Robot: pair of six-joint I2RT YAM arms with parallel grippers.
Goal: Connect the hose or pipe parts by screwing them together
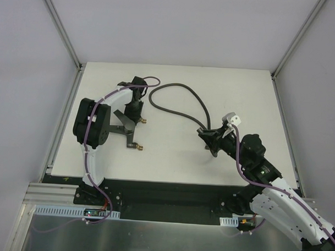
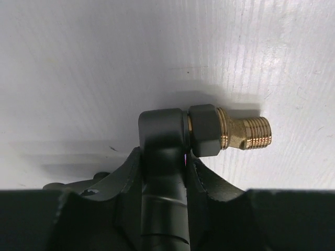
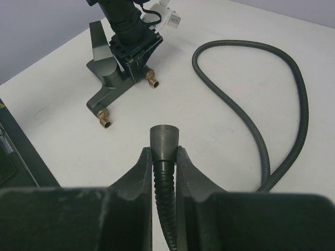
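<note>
Black fitting clamped in left pincer; hose end in right pincer.

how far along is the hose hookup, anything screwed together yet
Done: both parts are gripped. The left gripper is shut on the black fitting beside a brass threaded tip. The right gripper is shut on the hose just behind its end connector. In hand: closing the gap, as the top view shows the two parts well apart. Left: align connector with tip and screw it on. Nothing is threaded yet.
</note>
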